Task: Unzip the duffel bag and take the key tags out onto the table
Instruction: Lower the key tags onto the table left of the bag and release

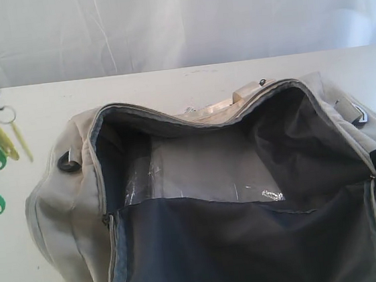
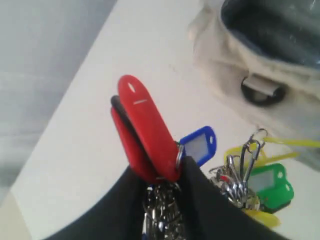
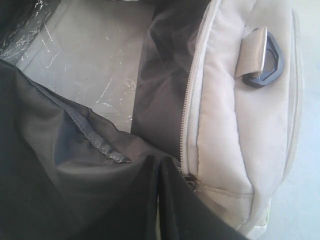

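Left fingers [image 2: 200, 200] are clamped narrow on the key tags [image 2: 150, 130]. The red tag's base and the metal rings sit wedged right between them, the red tag pokes out past the tips, and the blue, green and yellow ones dangle just beside. In the exterior view the bunch hangs outside the duffel bag [image 1: 62, 221], at nine o'clock from it, over the bench [image 1: 202, 79]. The bag gapes unzipped, with a dark lining flap nearest and a clear plastic sheet [image 1: 198, 173] on its floor behind that. At the bag's three o'clock end the right fingers [image 3: 182, 215] are pressed tight together against the zip end. I can't tell whether any fabric is pinched. Beyond that there's bare bench, then a white curtain [image 1: 175, 21].
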`<state>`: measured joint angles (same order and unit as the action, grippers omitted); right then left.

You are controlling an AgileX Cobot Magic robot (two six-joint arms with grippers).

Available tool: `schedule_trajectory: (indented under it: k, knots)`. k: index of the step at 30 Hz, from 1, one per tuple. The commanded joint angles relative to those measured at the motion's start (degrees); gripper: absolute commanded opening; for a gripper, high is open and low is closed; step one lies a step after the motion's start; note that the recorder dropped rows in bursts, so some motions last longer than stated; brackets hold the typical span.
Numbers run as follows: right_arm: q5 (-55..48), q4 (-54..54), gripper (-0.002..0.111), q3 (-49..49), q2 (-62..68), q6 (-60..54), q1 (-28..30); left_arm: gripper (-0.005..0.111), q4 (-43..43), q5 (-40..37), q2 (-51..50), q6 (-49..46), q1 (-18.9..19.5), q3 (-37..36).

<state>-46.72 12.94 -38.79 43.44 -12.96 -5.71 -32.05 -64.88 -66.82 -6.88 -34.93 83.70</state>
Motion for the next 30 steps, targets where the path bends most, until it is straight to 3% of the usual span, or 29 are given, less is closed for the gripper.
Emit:
schedule_trajectory:
  k: [1, 3, 8, 13, 19, 22, 30]
  knots:
    - [0.1, 0.2, 0.0, 0.2, -0.3, -0.2, -0.3, 0.0, 5.0, -5.1, 0.9, -0.5, 8.3, -7.2]
    - [0.1, 0.2, 0.0, 0.2, -0.3, -0.2, -0.3, 0.0, 7.6, -5.1, 0.9, -0.6, 12.1, -11.0]
    - [0.1, 0.2, 0.0, 0.2, -0.3, -0.2, -0.3, 0.0, 16.9, 10.0, -0.6, -0.6, 22.2, -24.9]
    - [0.3, 0.2, 0.0, 0.2, -0.3, -0.2, -0.3, 0.0, 25.3, 27.8, -5.7, -0.4, 23.4, -31.6]
    - [0.5, 0.3, 0.0, 0.2, -0.3, -0.2, -0.3, 0.0, 24.8, 38.4, -16.5, 2.8, 23.5, -32.2]
    - [0.8, 0.3, 0.0, 0.2, -0.3, -0.2, -0.3, 0.0, 24.8, 45.1, -22.0, 9.4, 25.4, -32.2]
    - [1.0, 0.4, 0.0, 0.2, -0.3, -0.2, -0.3, 0.001, 24.8, 49.9, -29.3, 12.4, 28.5, -32.2]
